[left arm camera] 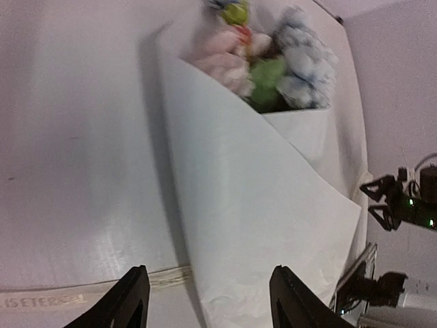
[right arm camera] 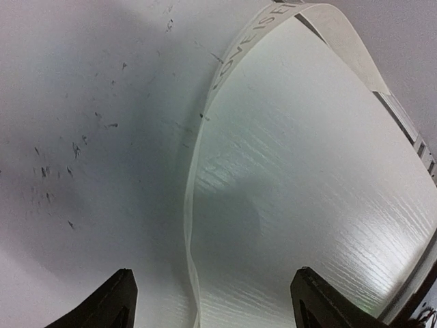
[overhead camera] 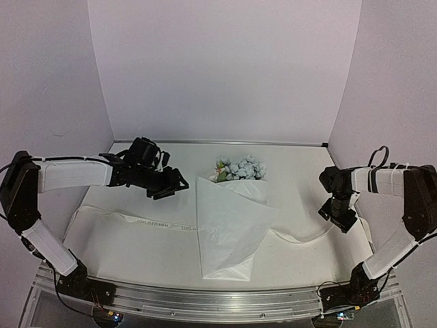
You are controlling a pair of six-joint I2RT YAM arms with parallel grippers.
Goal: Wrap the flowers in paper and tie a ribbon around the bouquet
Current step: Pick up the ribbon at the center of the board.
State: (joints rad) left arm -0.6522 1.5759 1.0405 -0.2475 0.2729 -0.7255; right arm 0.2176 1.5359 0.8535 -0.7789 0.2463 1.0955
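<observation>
On the table [overhead camera: 130, 249], the smooth paper-cone bouquet [overhead camera: 229, 229] lies between left end effector [overhead camera: 172, 190] and right end effector [overhead camera: 339, 220], both agape, empty.

Top external: fixed high behind the arm bases, looking down and forward over the whole table [overhead camera: 136, 253], far off. Left wrist: low and near, looking sideways at the bouquet [left arm camera: 259, 205]. Right wrist: very near, looking down on the ribbon [right arm camera: 190, 205]. Shared by all: ribbon and table
</observation>
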